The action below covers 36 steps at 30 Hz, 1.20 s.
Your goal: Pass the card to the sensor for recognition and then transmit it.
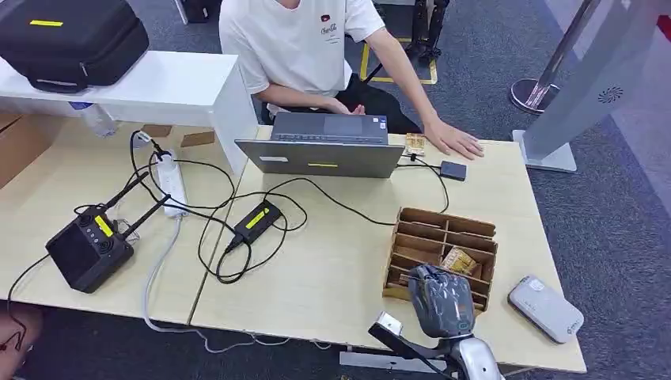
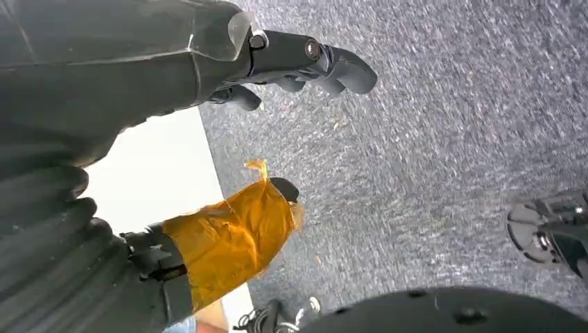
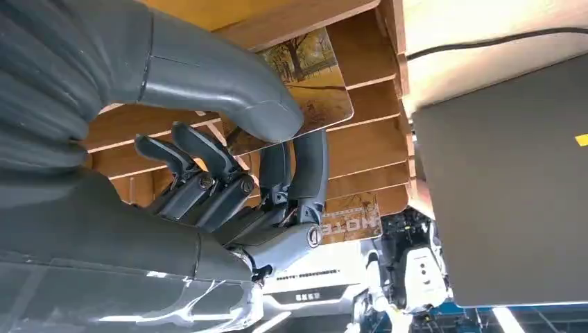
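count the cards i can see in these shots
3: one pinched by the right hand, card; one in the wooden organizer, card; one beside the laptop, card. Others may be hidden.

An office-like test or demo room: pale wooden desks (image 1: 332, 269) on grey carpet (image 1: 617, 229), a person (image 1: 308, 47) at a laptop (image 1: 324, 146) at upper centre, trailing cables and a power strip (image 1: 172, 180) at left, a stanchion base (image 1: 534, 93) at upper right.

Grey ribbed right hand (image 3: 229, 173), darker fingers (image 3: 208, 149).
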Available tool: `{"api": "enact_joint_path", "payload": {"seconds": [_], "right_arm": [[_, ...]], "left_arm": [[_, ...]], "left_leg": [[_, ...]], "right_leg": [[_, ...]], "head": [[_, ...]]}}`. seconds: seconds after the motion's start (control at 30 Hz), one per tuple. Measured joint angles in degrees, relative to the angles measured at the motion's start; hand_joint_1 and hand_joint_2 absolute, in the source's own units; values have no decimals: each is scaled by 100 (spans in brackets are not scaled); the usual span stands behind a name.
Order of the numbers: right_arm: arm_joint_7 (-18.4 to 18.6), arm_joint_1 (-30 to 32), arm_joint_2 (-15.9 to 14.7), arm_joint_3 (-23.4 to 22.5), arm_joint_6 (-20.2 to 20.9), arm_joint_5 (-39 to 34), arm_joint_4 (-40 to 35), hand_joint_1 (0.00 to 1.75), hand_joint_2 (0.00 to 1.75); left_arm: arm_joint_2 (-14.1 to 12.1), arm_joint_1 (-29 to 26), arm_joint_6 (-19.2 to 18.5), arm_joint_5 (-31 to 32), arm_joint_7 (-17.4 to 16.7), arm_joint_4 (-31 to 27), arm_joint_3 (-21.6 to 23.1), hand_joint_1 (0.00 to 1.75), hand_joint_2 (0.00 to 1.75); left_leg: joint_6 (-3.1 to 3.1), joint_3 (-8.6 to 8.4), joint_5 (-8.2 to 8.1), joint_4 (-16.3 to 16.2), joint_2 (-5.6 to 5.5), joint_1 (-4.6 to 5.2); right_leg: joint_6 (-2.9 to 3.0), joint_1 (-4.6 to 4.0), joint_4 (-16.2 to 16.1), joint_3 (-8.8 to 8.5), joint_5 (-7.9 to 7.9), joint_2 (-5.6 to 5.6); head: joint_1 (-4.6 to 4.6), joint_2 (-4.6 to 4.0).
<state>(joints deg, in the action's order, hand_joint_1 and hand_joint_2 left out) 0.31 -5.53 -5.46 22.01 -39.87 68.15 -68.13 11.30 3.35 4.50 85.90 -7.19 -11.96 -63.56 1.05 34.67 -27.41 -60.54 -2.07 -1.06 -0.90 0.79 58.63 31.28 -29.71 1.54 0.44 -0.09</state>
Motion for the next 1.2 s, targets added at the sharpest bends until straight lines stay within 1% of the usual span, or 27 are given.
{"api": "enact_joint_path", "payload": {"seconds": [0.37,0.67,0.9,1.2], "right_arm": [[-37,-17,-7,-92,0,11,-112,175,175],[24,-246,-170,-133,22,-26,-448,175,175],[24,-271,-223,-133,28,-24,-514,175,175],[81,-497,-363,-129,125,-42,-636,175,175]], "left_arm": [[-29,-2,-13,13,-48,0,4,0,175],[-44,-3,-37,22,-52,0,44,0,175],[-46,-3,-37,24,-52,0,83,0,175],[-53,-5,-88,24,-52,0,87,0,175]], "left_leg": [[0,1,0,0,0,1],[0,1,0,0,-1,1],[0,1,0,0,0,1],[0,1,0,0,0,1]], "right_leg": [[0,0,0,-1,0,0],[0,0,0,-1,1,0],[0,0,0,-1,1,0],[0,0,0,-2,1,0]], "head": [[0,0],[0,0],[0,0],[0,0]]}}
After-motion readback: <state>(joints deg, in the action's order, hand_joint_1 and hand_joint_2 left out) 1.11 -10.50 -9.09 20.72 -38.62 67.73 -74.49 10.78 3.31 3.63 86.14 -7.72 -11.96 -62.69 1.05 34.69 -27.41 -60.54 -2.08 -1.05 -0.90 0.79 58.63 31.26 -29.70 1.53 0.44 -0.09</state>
